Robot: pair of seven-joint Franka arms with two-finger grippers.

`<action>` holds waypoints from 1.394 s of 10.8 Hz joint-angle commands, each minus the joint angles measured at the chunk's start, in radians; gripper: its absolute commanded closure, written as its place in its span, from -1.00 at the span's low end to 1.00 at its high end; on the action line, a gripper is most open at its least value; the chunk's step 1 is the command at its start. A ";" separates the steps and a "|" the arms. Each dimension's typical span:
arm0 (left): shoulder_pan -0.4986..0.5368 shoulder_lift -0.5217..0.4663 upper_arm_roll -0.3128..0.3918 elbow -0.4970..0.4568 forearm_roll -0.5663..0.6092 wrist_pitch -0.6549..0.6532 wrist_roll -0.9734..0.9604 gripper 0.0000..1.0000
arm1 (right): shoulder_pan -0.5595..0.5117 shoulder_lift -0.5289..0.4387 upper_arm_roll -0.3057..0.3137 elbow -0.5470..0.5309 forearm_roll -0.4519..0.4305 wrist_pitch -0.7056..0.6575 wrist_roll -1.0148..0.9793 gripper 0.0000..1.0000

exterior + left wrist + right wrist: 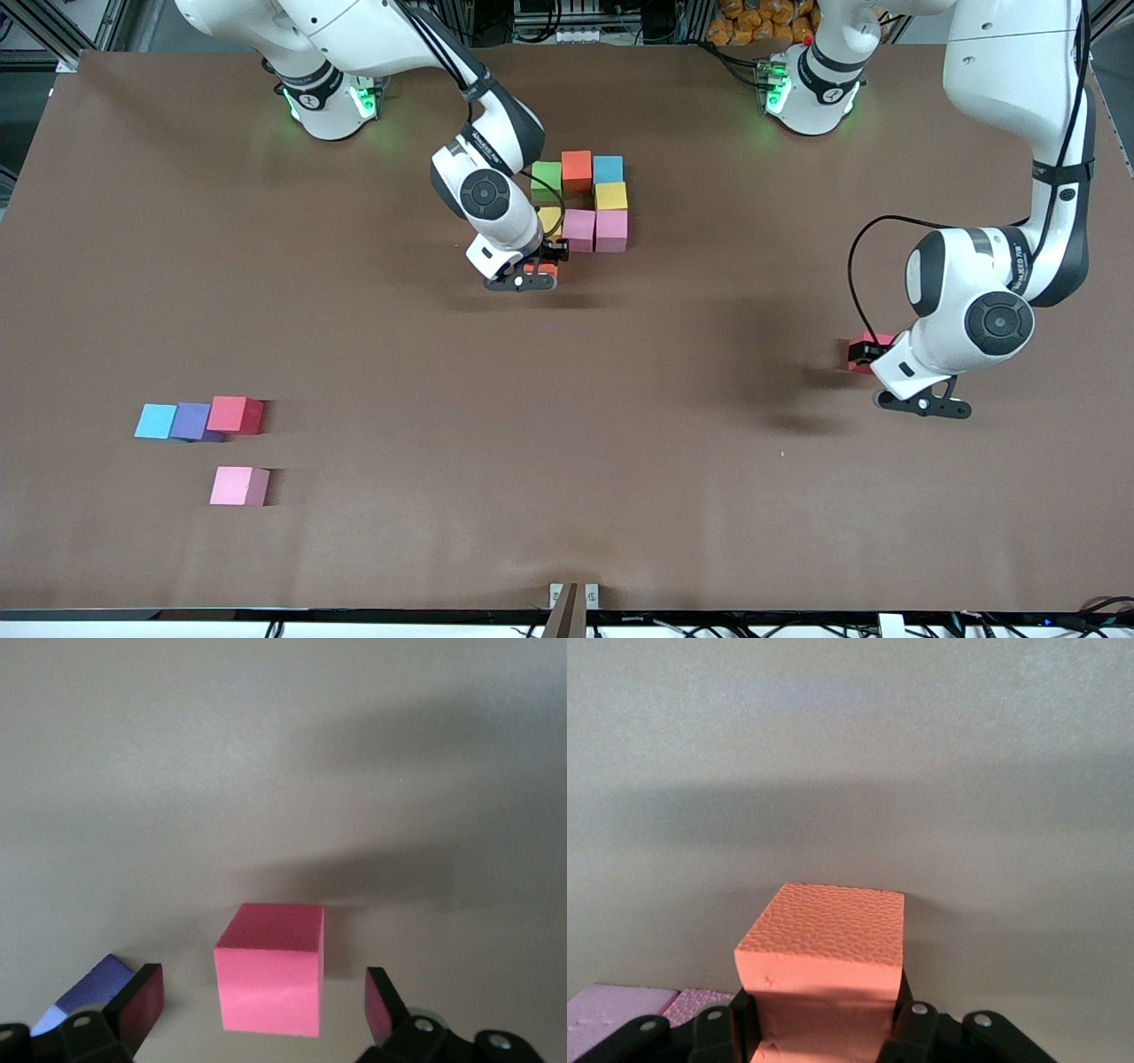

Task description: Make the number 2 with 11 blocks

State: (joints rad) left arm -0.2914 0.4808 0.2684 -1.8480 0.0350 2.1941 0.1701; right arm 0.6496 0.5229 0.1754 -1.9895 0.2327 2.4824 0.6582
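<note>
A partial number 2 (585,199) sits mid-table: green (547,177), orange (577,170) and blue (608,168) blocks in a row, a yellow block (611,196) below the blue, then two pink blocks (595,230), with another yellow block (549,217) half hidden by the right arm. My right gripper (540,268) (819,1028) is shut on an orange block (824,961) low beside that half-hidden yellow one. At the left arm's end, my left gripper (864,353) (263,997) stands open above a red block (268,979) (875,340) on the table, its fingers (142,1001) clear of both sides.
Toward the right arm's end, near the front camera, lie loose blocks: light blue (156,421), purple (190,421) and red (236,414) in a row, with a pink one (239,486) nearer the camera. A purple-blue block corner (84,992) shows beside one left finger.
</note>
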 commanded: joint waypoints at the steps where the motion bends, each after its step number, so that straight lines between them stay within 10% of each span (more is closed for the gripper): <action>1: 0.009 -0.060 0.006 -0.089 0.008 0.067 0.130 -1.00 | 0.012 -0.021 0.010 -0.043 0.017 0.004 0.021 0.15; 10: 0.034 -0.053 0.009 -0.137 -0.110 0.119 0.206 -1.00 | 0.022 -0.017 0.013 -0.083 0.017 0.059 0.020 0.14; 12: 0.034 -0.044 0.009 -0.140 -0.132 0.125 0.204 -1.00 | 0.019 -0.018 0.015 -0.080 0.019 0.050 0.033 -0.99; 15: 0.034 -0.030 0.009 -0.160 -0.135 0.174 0.204 -1.00 | 0.009 -0.020 0.022 -0.068 0.019 0.041 0.066 -1.00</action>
State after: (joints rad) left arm -0.2568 0.4512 0.2770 -1.9897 -0.0740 2.3373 0.3561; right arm 0.6576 0.5126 0.1942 -2.0542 0.2330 2.5219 0.7021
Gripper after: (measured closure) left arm 0.000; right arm 0.009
